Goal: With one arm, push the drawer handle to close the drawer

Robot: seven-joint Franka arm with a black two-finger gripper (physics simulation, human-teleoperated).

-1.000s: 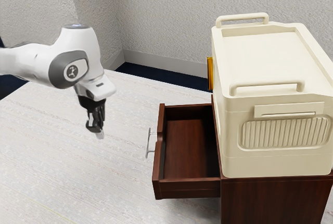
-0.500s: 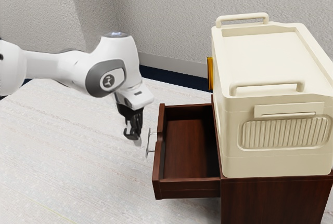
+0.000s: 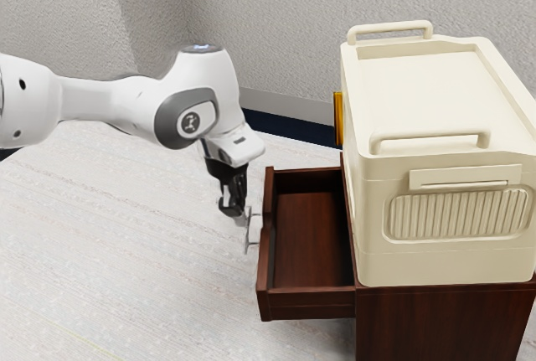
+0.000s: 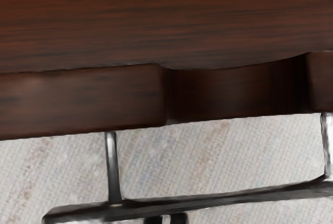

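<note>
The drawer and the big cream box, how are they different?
The drawer is dark reddish-brown, but the cream box is pale. The drawer has a thin metal handle; the cream box has thick cream handles on top. The drawer sticks out of the brown cabinet, while the cream box sits on top of that cabinet. Both have something to grab.

In the exterior view, reckoned from the drawer [image 3: 310,235] with twelve at the top, the handle [image 3: 248,234] sits at nine o'clock, on the drawer's front. The gripper [image 3: 238,212] is at ten, right by the handle, on its side away from the drawer. The cabinet [image 3: 444,323] lies at four; on it, at two, stands the box [image 3: 456,252]. The wall [image 3: 268,26] is behind, at twelve.
</note>
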